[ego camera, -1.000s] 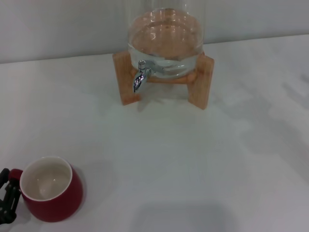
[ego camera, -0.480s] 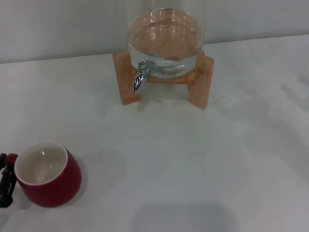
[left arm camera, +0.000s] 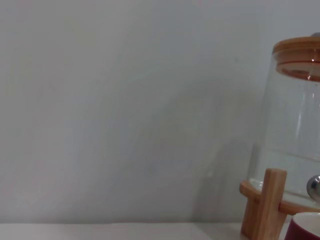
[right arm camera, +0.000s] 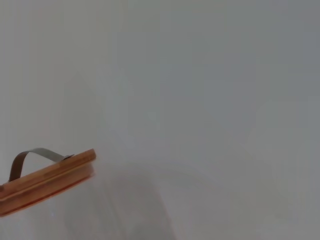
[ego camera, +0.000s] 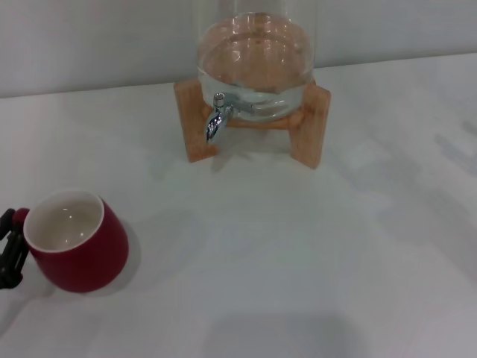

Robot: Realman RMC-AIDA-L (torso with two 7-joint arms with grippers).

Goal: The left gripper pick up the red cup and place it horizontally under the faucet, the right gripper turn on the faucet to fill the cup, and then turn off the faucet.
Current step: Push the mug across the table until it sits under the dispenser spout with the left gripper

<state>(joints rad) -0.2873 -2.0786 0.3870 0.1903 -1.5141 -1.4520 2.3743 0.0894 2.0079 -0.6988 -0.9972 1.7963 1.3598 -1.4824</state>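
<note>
Left pincer [ego camera: 9, 250] clamped on red cup [ego camera: 78, 242]'s handle, faucet [ego camera: 216, 119] well apart.

Dark red cup [ego camera: 82, 250] with white inside, chrome faucet [ego camera: 216, 119], light wooden stand [ego camera: 309, 127], black left gripper [ego camera: 9, 250]

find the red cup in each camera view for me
Head view: red cup at the lower left, lifted off the table in the left gripper.
Left wrist view: only its rim shows, in the bottom right corner.
Right wrist view: not in it.
Shared landmark: the glass jar on its wooden stand.
</note>
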